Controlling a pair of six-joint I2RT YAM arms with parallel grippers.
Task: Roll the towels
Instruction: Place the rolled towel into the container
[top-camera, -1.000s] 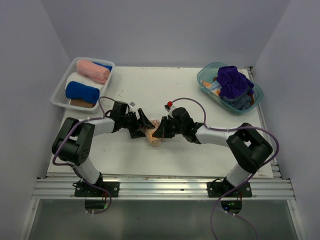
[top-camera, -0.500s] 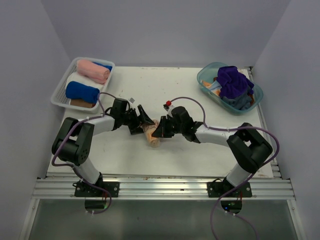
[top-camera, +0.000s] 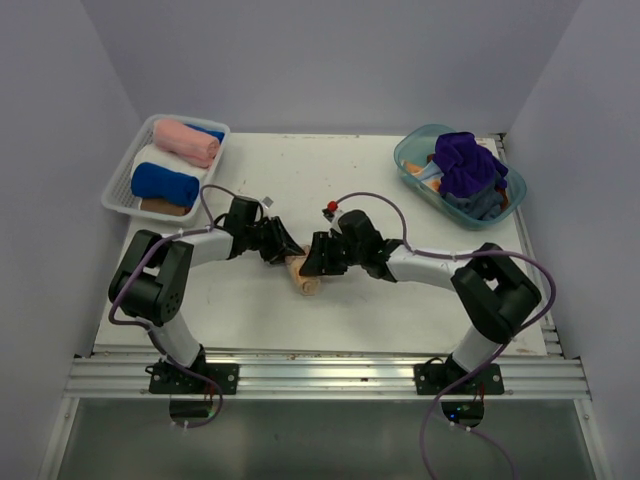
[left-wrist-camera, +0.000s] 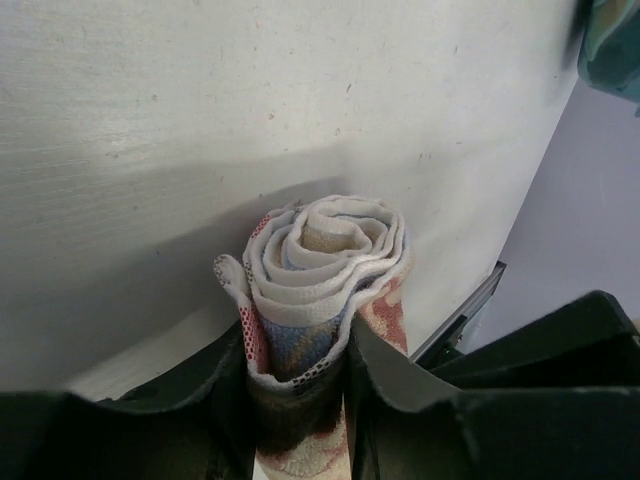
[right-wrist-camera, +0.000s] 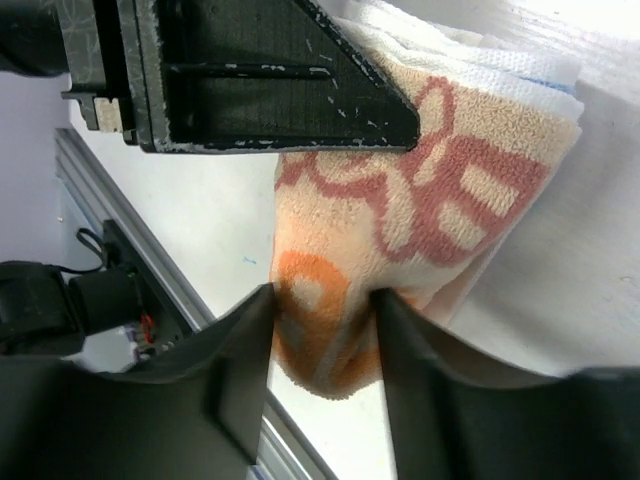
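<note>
A rolled towel (top-camera: 306, 279), cream and orange with red print, lies at the middle of the table between both arms. My left gripper (top-camera: 286, 252) is shut on its far end. In the left wrist view the spiral end of the towel (left-wrist-camera: 325, 260) is squeezed to a narrow waist in that gripper (left-wrist-camera: 297, 385). My right gripper (top-camera: 313, 262) reaches in from the right. Its jaws (right-wrist-camera: 322, 320) stand apart on either side of the towel's (right-wrist-camera: 420, 200) near end and only touch it. The left gripper's black finger (right-wrist-camera: 260, 80) shows across the top of that view.
A white mesh basket (top-camera: 118, 195) at the back left holds rolled pink (top-camera: 186, 141), white (top-camera: 165, 158) and blue (top-camera: 164, 184) towels. A clear teal tub (top-camera: 412, 160) at the back right holds a crumpled purple towel (top-camera: 466, 163) and others. The metal rail runs along the near edge.
My left gripper has moved in towards the roll and closed from wide open onto its end. The right gripper's jaws have spread from shut. The roll has stayed in place.
</note>
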